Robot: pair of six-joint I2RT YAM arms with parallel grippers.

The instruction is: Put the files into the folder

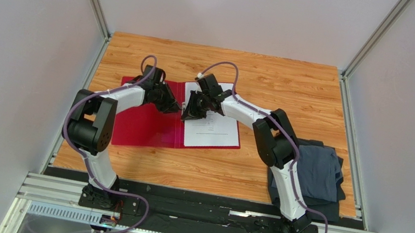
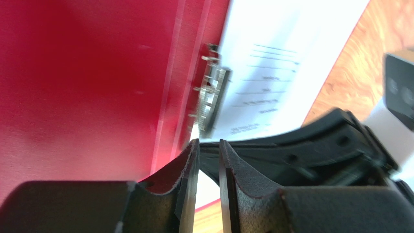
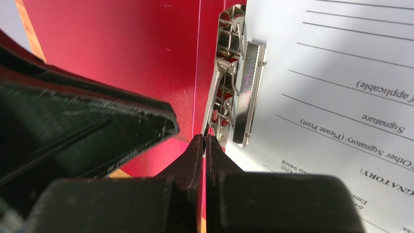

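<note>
The red folder (image 1: 140,124) lies open on the surface (image 1: 296,87), with the files (image 1: 211,131) on its 3 o'clock half beside the metal clip (image 3: 238,92). The right tool (image 3: 204,141) is clenched at the clip; the left tool (image 2: 209,148), at its 9 o'clock, is narrowly parted and empty.

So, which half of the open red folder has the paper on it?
The right half, with the white paper beside the metal clip; the left half is bare red.

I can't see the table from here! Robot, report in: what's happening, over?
Left tool slightly open, right tool shut at the metal clip. Files lie in open folder, clip over their edge. Nothing blocking; cloth off to the side.
</note>
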